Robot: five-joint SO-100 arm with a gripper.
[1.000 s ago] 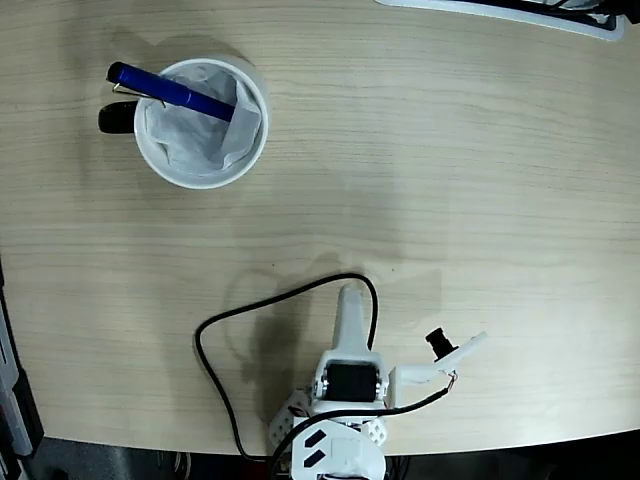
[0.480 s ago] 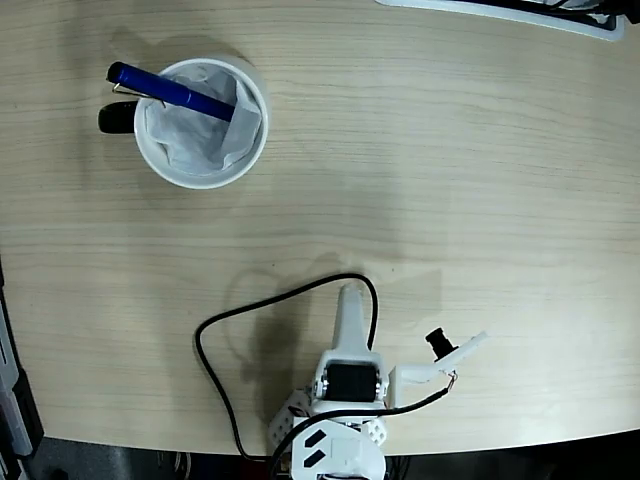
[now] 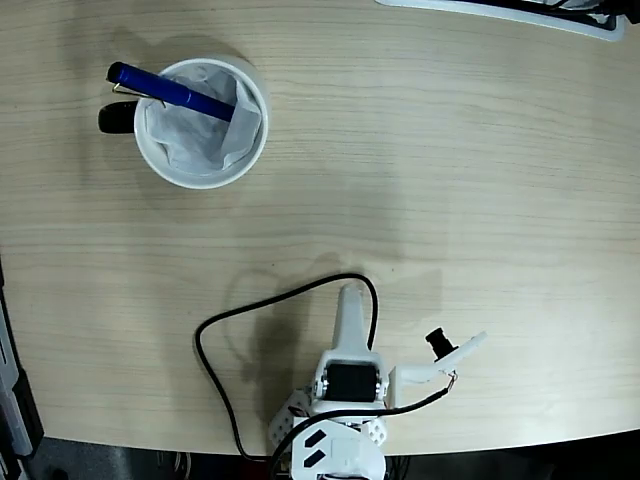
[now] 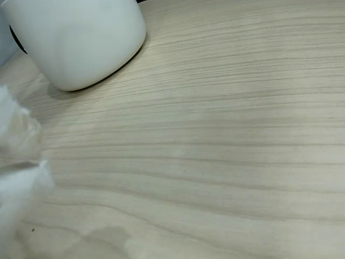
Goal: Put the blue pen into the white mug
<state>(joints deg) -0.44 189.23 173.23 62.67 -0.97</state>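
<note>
A: Blue pen (image 3: 172,92)?
B: Leaning inside the white mug (image 3: 202,172), near the table's (image 3: 450,180) far-left corner — clip end jutting over the rim.
A: Gripper (image 3: 350,298)?
B: Sitting folded at the near edge, holding nothing; jaw state — cannot tell. Task is looking complete.

A small white plastic robot arm (image 3: 345,385) seen from above in the fixed view, with a slim tapering white link rising from a boxy joint that houses a black servo motor. A thin black cable (image 3: 225,345) loops out from the arm across the wooden surface and back to its base, where two dark oblong slots mark the white housing, and a small black camera module (image 3: 437,342) sits on a white bracket at the arm's right. In the wrist view, only a blurred, pale, whitish part of the gripper (image 4: 16,162) shows at the left edge.
</note>
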